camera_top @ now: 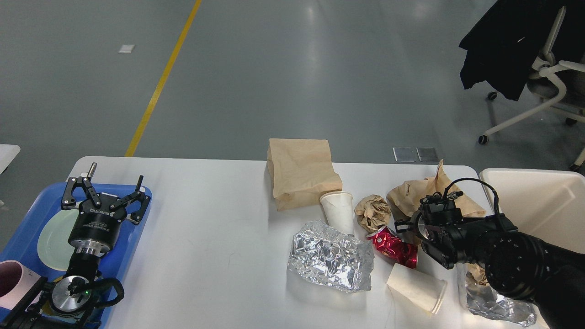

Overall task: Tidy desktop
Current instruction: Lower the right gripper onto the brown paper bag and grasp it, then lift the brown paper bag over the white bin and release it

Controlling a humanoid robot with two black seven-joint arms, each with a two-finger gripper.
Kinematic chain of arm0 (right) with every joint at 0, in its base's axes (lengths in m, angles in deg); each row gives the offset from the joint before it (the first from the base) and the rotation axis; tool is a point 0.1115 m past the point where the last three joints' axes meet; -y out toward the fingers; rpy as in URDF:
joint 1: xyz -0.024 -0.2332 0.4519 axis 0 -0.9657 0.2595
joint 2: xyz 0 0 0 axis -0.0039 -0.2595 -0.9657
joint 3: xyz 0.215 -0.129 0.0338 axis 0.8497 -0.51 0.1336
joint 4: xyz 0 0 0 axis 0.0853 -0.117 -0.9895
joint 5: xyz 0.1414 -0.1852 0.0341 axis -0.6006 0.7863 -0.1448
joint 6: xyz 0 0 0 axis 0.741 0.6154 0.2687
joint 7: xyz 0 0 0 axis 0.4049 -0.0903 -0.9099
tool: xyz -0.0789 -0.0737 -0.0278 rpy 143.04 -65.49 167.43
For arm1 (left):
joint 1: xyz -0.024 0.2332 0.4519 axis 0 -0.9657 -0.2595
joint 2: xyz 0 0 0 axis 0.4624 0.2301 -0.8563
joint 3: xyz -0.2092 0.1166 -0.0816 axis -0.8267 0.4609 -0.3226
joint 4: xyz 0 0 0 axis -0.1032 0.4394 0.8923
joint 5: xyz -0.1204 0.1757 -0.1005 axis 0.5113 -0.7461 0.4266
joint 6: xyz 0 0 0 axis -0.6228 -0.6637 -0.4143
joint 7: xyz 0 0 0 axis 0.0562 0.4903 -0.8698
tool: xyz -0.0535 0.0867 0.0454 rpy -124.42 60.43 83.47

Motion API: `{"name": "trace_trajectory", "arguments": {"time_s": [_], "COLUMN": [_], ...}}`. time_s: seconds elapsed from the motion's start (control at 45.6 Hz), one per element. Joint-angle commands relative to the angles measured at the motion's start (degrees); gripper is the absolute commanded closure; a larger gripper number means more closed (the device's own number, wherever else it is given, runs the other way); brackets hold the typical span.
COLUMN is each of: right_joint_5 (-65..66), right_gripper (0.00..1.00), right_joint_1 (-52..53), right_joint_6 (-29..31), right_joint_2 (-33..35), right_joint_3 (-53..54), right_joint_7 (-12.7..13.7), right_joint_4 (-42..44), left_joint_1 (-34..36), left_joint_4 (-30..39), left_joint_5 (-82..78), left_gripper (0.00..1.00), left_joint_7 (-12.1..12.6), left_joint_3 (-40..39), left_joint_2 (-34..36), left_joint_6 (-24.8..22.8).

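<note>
desktop [215, 237] under right tool, litter-strewn

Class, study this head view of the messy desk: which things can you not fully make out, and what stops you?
- Right gripper: end-on and dark; fingers indistinguishable.
- Cream bin: cut off by the right edge.
- Foil sheet: partly under the right arm.
- Pink cup: cut off by the left edge.
</note>
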Motion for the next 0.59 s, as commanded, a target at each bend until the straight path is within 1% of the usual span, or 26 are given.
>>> {"name": "trace_trajectory", "arguments": {"time_s": [0.0,0.154,0.351,0.483,0.571], "right_joint_5": [-1.2,-2.8,-6.7,-6.8,-7.0], "right_gripper": [1.00,1.00,1.00,1.00,1.00], "right_joint_1": [0.5,3.1,10.7,17.1,22.8], "right_joint_6": [0.0,1.1,2.6,4.1,6.7], "right_joint_2": [0.4,1.7,5.1,7.9,9.8], "right_joint_3": [0.6,1.1,1.4,1.3,1.2], "right_joint_7": [0.0,0.0,0.3,3.2,5.0], "right_joint_4": [0.0,-1.4,-9.1,-14.7,-19.0], "left_joint_1": [0.0,0.0,0.0,0.0,0.0], "left_joint_4": [0.0,0.0,0.0,0.0,0.0], "left_joint_5": [0.0,0.0,0.0,0.0,0.0], "left_gripper": [0.03,0.03,0.03,0.03,0.03], "left_joint_7": [0.0,0.0,0.0,0.0,0.0], "left_joint_3": [0.0,0.0,0.0,0.0,0.0], "left_joint_2": [0.0,0.1,0.0,0.1,0.0], "left_joint_6": [0.0,0.0,0.1,0.1,0.1]}}
